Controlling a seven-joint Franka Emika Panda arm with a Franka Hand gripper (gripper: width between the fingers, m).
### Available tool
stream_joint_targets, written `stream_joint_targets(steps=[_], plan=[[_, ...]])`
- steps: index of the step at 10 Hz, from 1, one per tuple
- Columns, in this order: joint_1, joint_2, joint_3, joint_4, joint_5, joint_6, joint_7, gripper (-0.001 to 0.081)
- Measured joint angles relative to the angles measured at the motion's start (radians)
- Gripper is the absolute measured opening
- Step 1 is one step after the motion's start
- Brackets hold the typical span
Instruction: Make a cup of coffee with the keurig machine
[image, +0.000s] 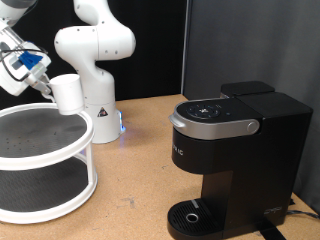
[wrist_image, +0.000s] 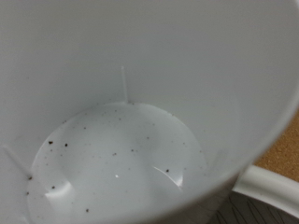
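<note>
The cup (image: 68, 92) is held aloft in the claw (image: 44, 82), above the white two-tier rack (image: 40, 150) at the exterior view's left. The keurig machine (image: 235, 150) stands well apart, lid closed, its drip base (image: 192, 215) unoccupied. The wrist view is filled by the speckled cup interior (wrist_image: 117, 159).

One white cup (image: 69, 92) up at ten o'clock in the exterior view, and it's the same single cup (wrist_image: 121, 140) filling the wrist view, its floor dotted with dark specks. One black keurig machine (image: 235, 160) sits at four o'clock. One two-tier white round shelf (image: 45, 150) at eight o'clock, two tiers counted, and one white robot arm (image: 92, 50) at eleven.
</note>
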Motion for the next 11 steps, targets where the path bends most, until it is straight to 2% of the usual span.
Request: stream_joint_targets(steps=[2, 3, 5, 7, 11], plan=[[0.043, 0.004, 0.012, 0.003, 0.074, -0.011, 0.067, 0.0066], [0.068, 0.008, 0.031, 0.003, 0.105, 0.02, 0.114, 0.0066], [0.111, 0.035, 0.085, -0.005, 0.138, 0.133, 0.208, 0.0066], [0.166, 0.076, 0.118, -0.012, 0.177, 0.251, 0.245, 0.0066], [0.31, 0.152, 0.122, -0.009, 0.286, 0.398, 0.244, 0.0066]])
